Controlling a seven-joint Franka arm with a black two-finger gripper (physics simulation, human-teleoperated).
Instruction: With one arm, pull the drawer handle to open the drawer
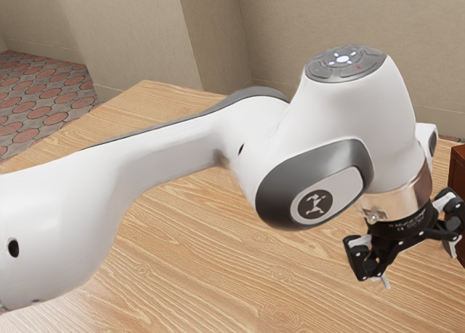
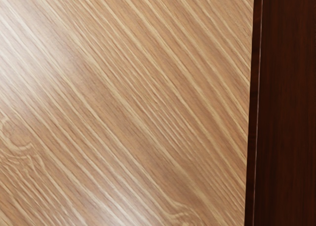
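Claw (image 1: pixel 409 250), black two-finger type, jaws spread wide — gripping nothing, above light wood-grain worktop (image 1: pixel 218 275), near dark brown wooden cabinet (image 1: pixel 458 174) at exterior view's right edge.

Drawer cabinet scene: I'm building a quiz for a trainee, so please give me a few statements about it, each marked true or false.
1. The pincer is clamped on the drawer handle. False: it grips nothing and hangs over the table, close to the cabinet.
2. The table top is light wood with a visible grain. True.
3. The dark brown cabinet stands at the exterior view's right edge. True.
4. The floor beyond the table is plain grey. False: it has a reddish pattern.
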